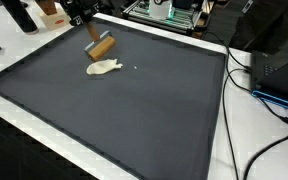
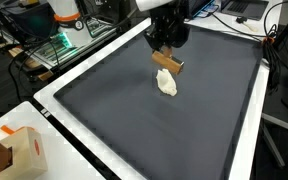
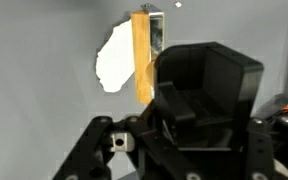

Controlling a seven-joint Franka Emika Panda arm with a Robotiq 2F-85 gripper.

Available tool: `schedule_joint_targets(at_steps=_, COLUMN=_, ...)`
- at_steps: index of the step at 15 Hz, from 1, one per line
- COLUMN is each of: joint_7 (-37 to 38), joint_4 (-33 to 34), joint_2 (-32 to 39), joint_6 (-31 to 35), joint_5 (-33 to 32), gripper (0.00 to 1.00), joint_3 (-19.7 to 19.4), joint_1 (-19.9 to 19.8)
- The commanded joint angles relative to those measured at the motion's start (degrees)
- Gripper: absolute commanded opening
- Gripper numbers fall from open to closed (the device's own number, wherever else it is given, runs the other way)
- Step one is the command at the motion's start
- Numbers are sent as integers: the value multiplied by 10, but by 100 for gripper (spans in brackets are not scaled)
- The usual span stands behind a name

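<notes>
A dark mat is spread over most of the white desk, and only two small things are seen on or above it. Black cables are draped beside the mat's edge in an exterior view. Racks of electronics are crowded along the far side, well apart from the work. A cardboard box with orange marks is set at a near corner in an exterior view; its printing is too small to be read.

The arm is brought in from the far edge, with the tool pointed down over the far part of the mat. The tool is closed about halfway on a wooden block, which is held tilted at its tip. Below the block a white lump is lying on the mat. The block is held clear above it, not touching it. In the wrist view the block is seen as an upright strip, with the white lump right beside it.
</notes>
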Motion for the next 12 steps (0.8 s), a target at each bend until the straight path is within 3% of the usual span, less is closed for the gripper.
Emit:
schedule_joint_targets(at_steps=1, joint_7=87, joint_4=-14, joint_2=-19, joint_6=25, joint_5=-74, gripper=23, joint_3=-4, joint_1=15)
schedule_joint_targets(at_steps=4, joint_7=145, joint_4=-11, joint_2=-18, joint_6=36, joint_5=-132, gripper=23, joint_3=-6, joint_1=23)
schedule_joint_targets(at_steps=5, joint_7=108, joint_4=1, joint_2=-4, joint_6=25, joint_5=-99, gripper=48, joint_3=3, joint_1=11)
schedule_joint_targets(at_steps=10, joint_7=131, joint_4=1, joint_2=-4, joint_6=30, joint_5=-119, gripper=48, joint_3=2, joint_1=15)
schedule_joint_targets(at_steps=11, joint_7=131, joint_4=1, joint_2=-4, joint_6=30, joint_5=-119, gripper=23, joint_3=2, joint_1=15)
schedule_joint_targets(at_steps=12, joint_7=155, joint_4=-1, joint_2=-4, joint_6=35, joint_5=-141, gripper=23, joint_3=-1, joint_1=22)
